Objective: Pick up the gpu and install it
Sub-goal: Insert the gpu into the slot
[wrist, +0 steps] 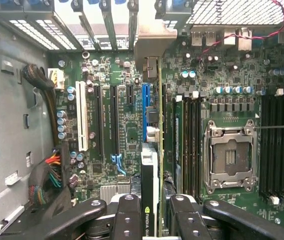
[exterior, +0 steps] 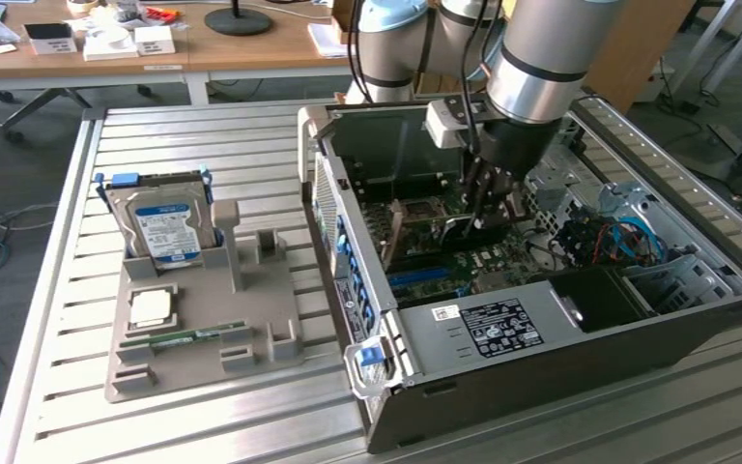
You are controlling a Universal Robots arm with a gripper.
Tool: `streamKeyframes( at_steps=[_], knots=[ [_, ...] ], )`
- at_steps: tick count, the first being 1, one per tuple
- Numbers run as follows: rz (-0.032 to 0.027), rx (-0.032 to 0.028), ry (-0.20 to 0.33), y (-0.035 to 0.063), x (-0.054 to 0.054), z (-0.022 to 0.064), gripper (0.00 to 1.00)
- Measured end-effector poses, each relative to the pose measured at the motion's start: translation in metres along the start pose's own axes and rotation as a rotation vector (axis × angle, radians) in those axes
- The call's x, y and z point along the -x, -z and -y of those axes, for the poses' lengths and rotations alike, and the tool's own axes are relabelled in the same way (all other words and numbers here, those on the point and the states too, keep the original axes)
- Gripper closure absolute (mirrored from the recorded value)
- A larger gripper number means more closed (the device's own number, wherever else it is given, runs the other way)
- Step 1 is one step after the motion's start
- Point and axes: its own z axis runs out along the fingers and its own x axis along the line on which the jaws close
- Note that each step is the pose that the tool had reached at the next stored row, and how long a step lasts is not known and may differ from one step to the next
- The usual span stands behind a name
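Now the gripper (exterior: 481, 220) reaches down into the open computer case (exterior: 578, 338), which lies on the bench (exterior: 216, 145). Its fingers (wrist: 127, 215) are closed at a middling width on the gpu (wrist: 150, 180), one on each face. The card stands on edge over the motherboard (wrist: 116, 125), just beside the blue slot (wrist: 145, 110), its silver bracket toward the case's rear wall. Whether it is seated cannot be told. The hard drive (exterior: 162, 232) stands in a grey holder well apart.

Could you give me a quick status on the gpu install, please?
Gripper shut on gpu. It hangs edge-on inside the case, over the motherboard slots. Memory slots close alongside.
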Motion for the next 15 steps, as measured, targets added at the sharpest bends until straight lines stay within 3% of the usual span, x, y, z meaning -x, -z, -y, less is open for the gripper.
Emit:
streamKeyframes(
  at_steps=[15],
  knots=[
    [0.0000, 0.0000, 0.000, -0.0115, -0.001, -0.0034, 0.73]
  ],
)
